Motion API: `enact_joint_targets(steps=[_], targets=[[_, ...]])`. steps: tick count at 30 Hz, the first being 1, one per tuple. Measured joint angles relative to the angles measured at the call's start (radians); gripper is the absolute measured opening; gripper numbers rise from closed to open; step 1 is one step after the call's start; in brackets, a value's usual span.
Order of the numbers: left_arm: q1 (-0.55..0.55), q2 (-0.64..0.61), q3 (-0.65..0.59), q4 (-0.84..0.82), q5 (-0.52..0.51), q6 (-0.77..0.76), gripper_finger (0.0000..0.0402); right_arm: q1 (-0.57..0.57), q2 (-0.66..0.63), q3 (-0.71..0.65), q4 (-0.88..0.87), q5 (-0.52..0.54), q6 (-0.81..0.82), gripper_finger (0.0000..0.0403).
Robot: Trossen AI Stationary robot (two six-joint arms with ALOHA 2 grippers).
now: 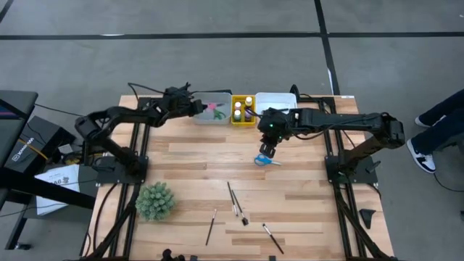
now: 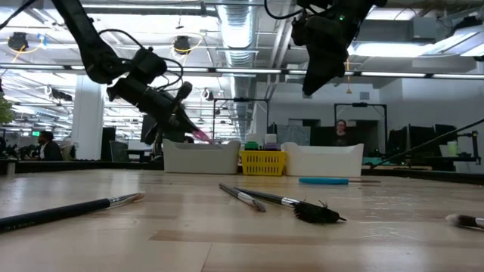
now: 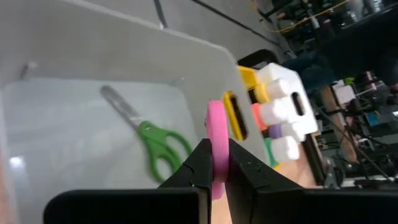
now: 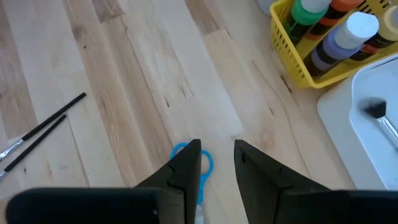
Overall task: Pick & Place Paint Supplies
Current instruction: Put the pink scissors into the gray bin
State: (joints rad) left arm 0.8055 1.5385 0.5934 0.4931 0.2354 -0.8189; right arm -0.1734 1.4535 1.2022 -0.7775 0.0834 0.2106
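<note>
L gripper (image 3: pixel 214 171) is clamped on pink scissors (image 3: pixel 216 146), holding them over the grey tray (image 1: pixel 199 116) at the far edge of the table (image 1: pixel 188 174). The pink handle sticks out past the fingertips (image 3: pixel 200 155), toward the tray; blade direction can't be told. Green scissors (image 3: pixel 149 140) already lie flat inside that tray, handles toward the yellow basket (image 1: pixel 243 119) on the tray's right, blades pointing away from it.

R gripper (image 4: pixel 216 155) hangs above the table just over blue scissors (image 1: pixel 267 160), fingers a narrow gap apart, nothing between them. Blue scissors lie flat mid-table, long axis roughly left-right, blue handles at the left end. In the right wrist view the blue handle loop shows just beside one fingertip.

Yellow basket holds paint bottles (image 4: pixel 336 31), upright, caps up. White tray (image 1: pixel 279 101) sits just right of the basket, w/ a brush (image 4: pixel 382 118) in it.

Four more dark-handled brushes on the near half of the table: two (image 1: pixel 233 197) side by side, running near-far w/ a slight tilt; one (image 1: pixel 211 226) left of them, also near-far; one (image 1: pixel 272 238) at near right, diagonal. Spiky green plant ball (image 1: pixel 155 201) sits near left.
</note>
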Motion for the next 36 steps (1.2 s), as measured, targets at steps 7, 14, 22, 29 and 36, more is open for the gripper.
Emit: enact_joint_targets(steps=[7, 14, 22, 29, 36], targets=[[0.000, 0.034, 0.000, 0.001, 0.000, -0.007, 0.0011, 0.000, 0.000, 0.000, 0.000, 0.000, -0.001, 0.0092], [0.000, 0.034, 0.000, 0.002, 0.000, -0.008, 0.0011, 0.000, 0.001, 0.000, 0.000, 0.000, -0.001, 0.0092], [0.000, 0.034, 0.000, 0.001, 0.000, -0.006, 0.0012, 0.000, 0.001, 0.000, 0.001, 0.000, -0.004, 0.0092], [0.000, 0.034, 0.000, 0.001, 0.000, -0.005, 0.0013, 0.001, 0.001, 0.000, 0.007, 0.000, -0.003, 0.0092], [0.000, 0.034, 0.000, 0.002, 0.000, -0.005, 0.0015, 0.001, 0.001, 0.000, 0.008, 0.000, -0.007, 0.0092]])
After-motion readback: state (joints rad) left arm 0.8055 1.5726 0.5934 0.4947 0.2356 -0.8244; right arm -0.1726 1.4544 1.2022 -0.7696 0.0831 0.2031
